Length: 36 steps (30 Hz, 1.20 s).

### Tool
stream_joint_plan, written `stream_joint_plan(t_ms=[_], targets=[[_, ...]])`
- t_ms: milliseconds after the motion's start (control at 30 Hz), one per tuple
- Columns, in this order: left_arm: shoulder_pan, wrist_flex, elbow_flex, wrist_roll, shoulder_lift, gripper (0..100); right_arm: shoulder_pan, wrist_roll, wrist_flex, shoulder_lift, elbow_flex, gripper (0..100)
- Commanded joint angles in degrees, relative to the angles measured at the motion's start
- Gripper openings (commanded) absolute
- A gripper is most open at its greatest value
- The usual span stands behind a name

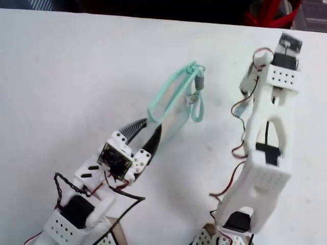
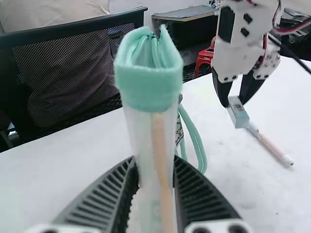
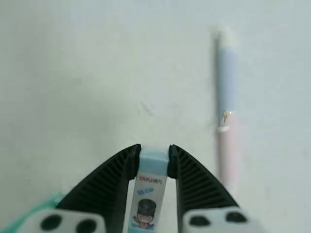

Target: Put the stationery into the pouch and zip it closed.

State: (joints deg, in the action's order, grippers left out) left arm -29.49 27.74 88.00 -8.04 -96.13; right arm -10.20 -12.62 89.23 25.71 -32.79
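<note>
**Eraser to the pouch mouth: line up, then let go**

The left jaws are clamped on the near end of the pouch (image 2: 148,82). It stands mid-worktop with its teal-rimmed mouth up. A thin wooden stick, prob. a pencil (image 2: 159,165), already sits inside. The right jaws are closed on the eraser (image 3: 148,187), pinching its two sides, low over the worktop (image 1: 61,66) just right of the pouch mouth. The pen (image 3: 227,97) lies flat on the worktop right of the eraser, apart from it.

Step in hand, as I read it: get the eraser into the pouch. To do it well:

- Lift first. From the left wrist view the eraser looks lower than the rim, so gain height before you go left.
- The mouth is a slim slot, not a wide hole, so turn the wrist until the eraser's long side runs along it.
- Mind the teal strap (image 1: 198,109) hanging on the right side of the mouth — it sits btwn you and the opening and could snag a jaw.
- Let go only once the eraser's lower end is past the rim. The pouch looks soft, and a push on the rim would prob. fold it or tug it out of the left jaws.
- Left arm: hold firm, no moves.

Pen and zip come after — not yet done.
</note>
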Motion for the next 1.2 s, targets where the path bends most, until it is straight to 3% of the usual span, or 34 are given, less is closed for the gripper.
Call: stream_joint_plan(t_ms=[0,367,567,700,933,1167], targets=[[-1.0,-0.2,-0.4,-1.0,0.3,5,5.3,0.8,4.3,-12.5,-4.5,1.8],[-0.7,0.1,-0.4,-0.6,0.3,12,22.7,0.9,2.2,-37.5,-4.6,1.8],[-0.7,0.1,-0.4,-0.4,0.3,12,24.4,0.9,-3.2,-43.3,-4.5,1.8],[-0.7,0.1,-0.4,4.0,0.3,13,25.1,0.4,-3.8,-43.8,-4.5,1.8],[-0.6,0.1,-0.4,4.2,0.3,15,34.5,0.4,0.1,-43.6,-4.3,1.8],[0.7,-0.2,-0.4,4.3,0.3,15,36.8,0.4,-6.5,-47.8,9.3,1.8]])
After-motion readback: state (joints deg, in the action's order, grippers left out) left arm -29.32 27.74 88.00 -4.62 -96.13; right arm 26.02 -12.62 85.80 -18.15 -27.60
